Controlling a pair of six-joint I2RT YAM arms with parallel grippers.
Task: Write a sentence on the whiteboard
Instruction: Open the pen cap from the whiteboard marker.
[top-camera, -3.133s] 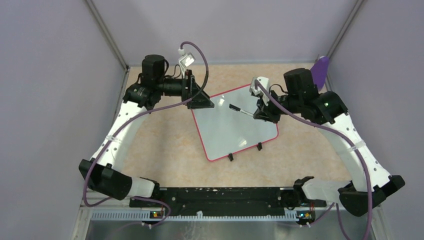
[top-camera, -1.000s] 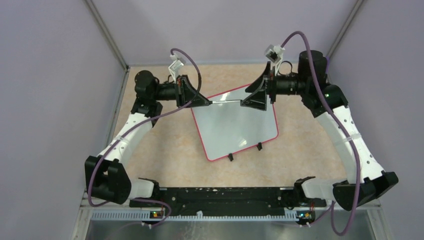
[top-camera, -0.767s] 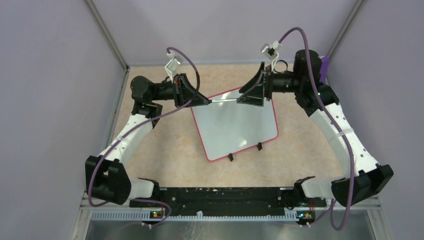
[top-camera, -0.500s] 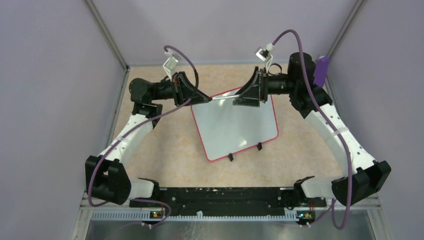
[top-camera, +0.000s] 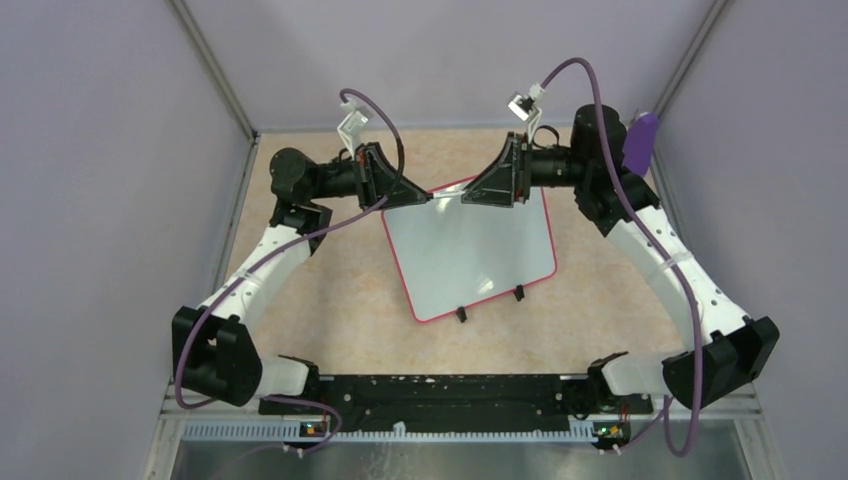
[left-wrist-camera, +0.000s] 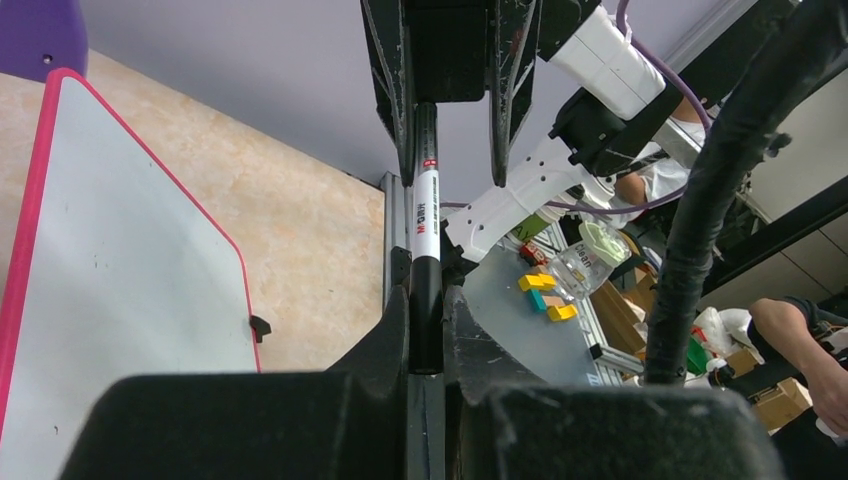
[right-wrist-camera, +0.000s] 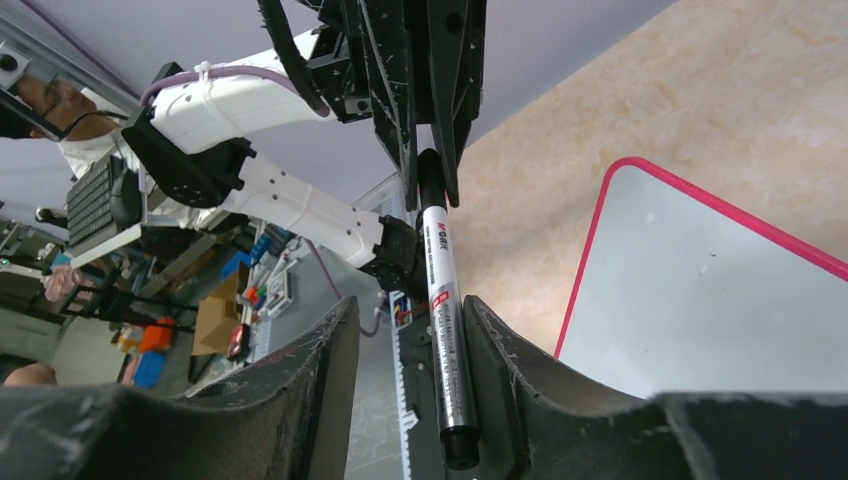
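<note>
Left gripper (left-wrist-camera: 426, 300): jaws closed on the black end of a marker (left-wrist-camera: 426, 215), which was held level above the table. Right gripper (right-wrist-camera: 410, 310): jaws parted around the marker's white barrel from the opposite end. One finger lay just beside the barrel and a clear gap showed at the other, so the barrel was not clamped.

Top view: the two grippers faced each other, the left gripper at 9 o'clock and the right gripper (top-camera: 468, 197) at 3 o'clock of the marker, which bridged the short gap between them.

The whiteboard (top-camera: 470, 250) lay flat on the tan table (top-camera: 330, 290), directly at 6 o'clock of the marker. It was turned slightly askew, with its red-pink rim all round and its two black clip feet (top-camera: 461, 314) on the 6 o'clock edge. The marker hung over the board's 12 o'clock edge, apart from its glossy white face.

A purple object (top-camera: 640, 140) stood at 2 o'clock of the board, by the wall.
</note>
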